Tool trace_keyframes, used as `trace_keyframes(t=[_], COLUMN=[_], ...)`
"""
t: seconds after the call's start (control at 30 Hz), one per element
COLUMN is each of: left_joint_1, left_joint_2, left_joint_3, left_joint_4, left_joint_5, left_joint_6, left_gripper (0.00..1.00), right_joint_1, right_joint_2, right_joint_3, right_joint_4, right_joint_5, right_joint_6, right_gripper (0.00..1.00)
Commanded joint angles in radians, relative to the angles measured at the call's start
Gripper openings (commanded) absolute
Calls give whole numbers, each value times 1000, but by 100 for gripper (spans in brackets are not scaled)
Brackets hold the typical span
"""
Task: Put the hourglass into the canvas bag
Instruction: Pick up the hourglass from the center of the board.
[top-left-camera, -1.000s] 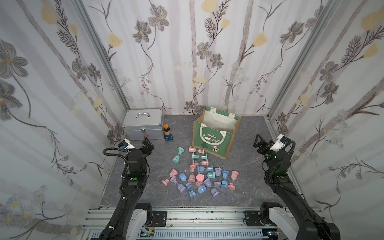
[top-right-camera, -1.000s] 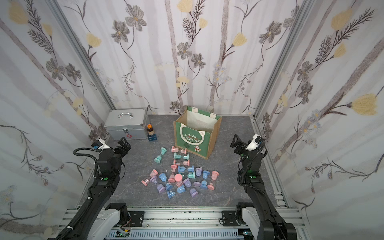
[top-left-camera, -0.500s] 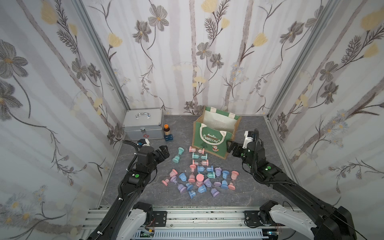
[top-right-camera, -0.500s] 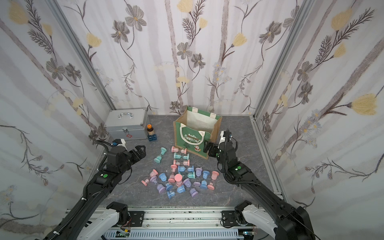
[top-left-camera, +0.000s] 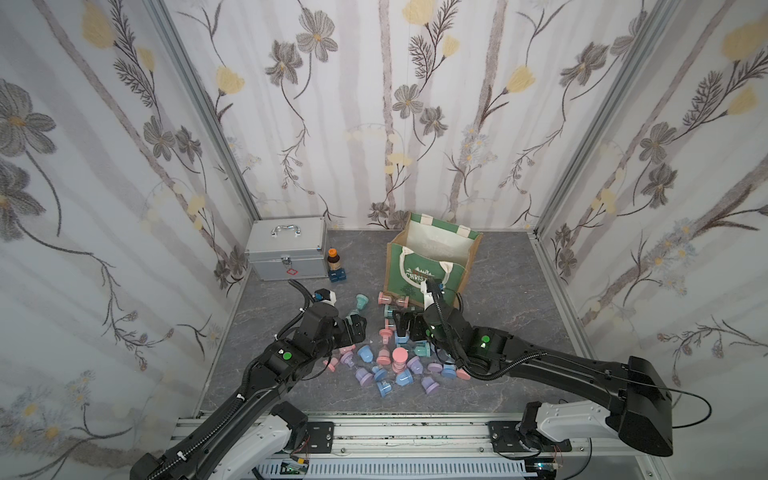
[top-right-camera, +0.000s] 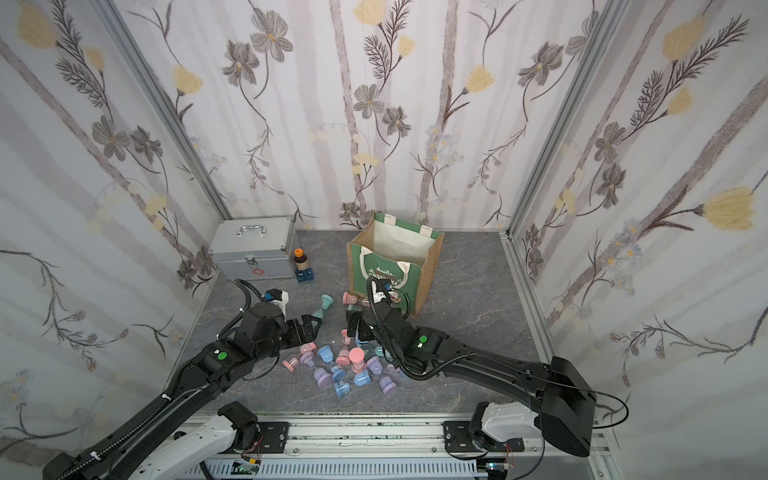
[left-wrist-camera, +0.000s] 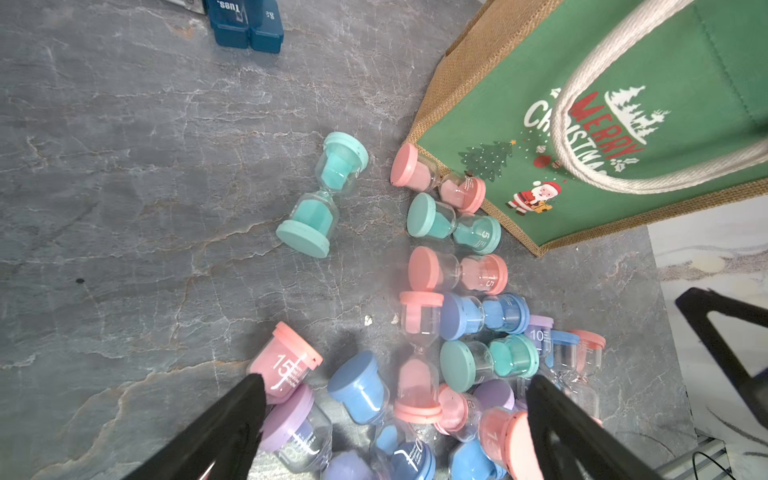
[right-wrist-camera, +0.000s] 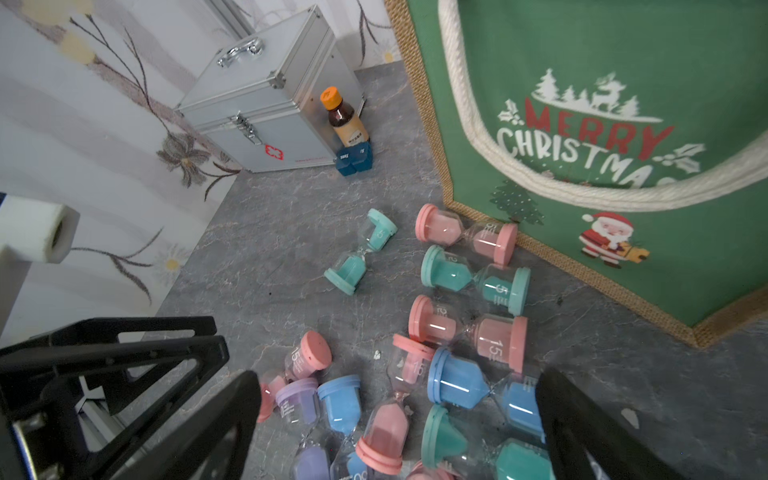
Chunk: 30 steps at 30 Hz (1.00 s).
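Several pink, blue, teal and purple hourglasses (top-left-camera: 399, 359) (top-right-camera: 356, 357) lie in a pile on the grey floor in front of the canvas bag (top-left-camera: 432, 257) (top-right-camera: 395, 257), which stands upright with its top open. My left gripper (top-left-camera: 357, 326) (left-wrist-camera: 395, 380) hovers open over the pile's left side, with a pink hourglass (left-wrist-camera: 417, 357) below its gap. My right gripper (top-left-camera: 406, 328) (right-wrist-camera: 399, 374) hovers open over the far side near the bag (right-wrist-camera: 582, 50), above pink and blue hourglasses (right-wrist-camera: 478, 386). Neither holds anything. A teal hourglass (left-wrist-camera: 322, 195) lies apart.
A silver metal case (top-left-camera: 286, 249) stands at the back left, with a brown bottle (top-left-camera: 332, 259) and a blue pill box (top-left-camera: 337, 275) beside it. Papered walls close in on three sides. The two grippers are close together over the pile.
Both arms have swung in from the side walls to above the hourglass pile and lowered. Both grippers have stayed open.
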Motion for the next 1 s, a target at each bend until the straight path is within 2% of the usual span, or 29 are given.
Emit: trace_keyframes(t=[0.0,0.13,0.33,0.63,0.77,0.97], left_joint_1=[-12,-13,-13,-13,-13,-13], left_joint_2=[-20,-56,-80,-86,-82,-81], left_joint_3=[-7,-17,-9,-14,-16,-17], left_joint_4=[-50,-90,-138,-151,-154,-157], left_joint_5=[3,-12,2,28,30,31], left_joint_6=[-30,-47,-47,-52,-50,-50], left_gripper=[100,100,100,100,100,100], right_joint_1=[42,68,119,139,142,142], right_joint_2=[30,77,122,213,238,286], right_joint_3=[27,36,46,76,86,110], right_joint_4=[-33,-74,-144,-169,-205,-245], right_joint_5=[23,-14,21,-33,-38,-49], right_joint_6=[62,143,235,251,262,260], right_gripper=[98,93,91,78,77,69])
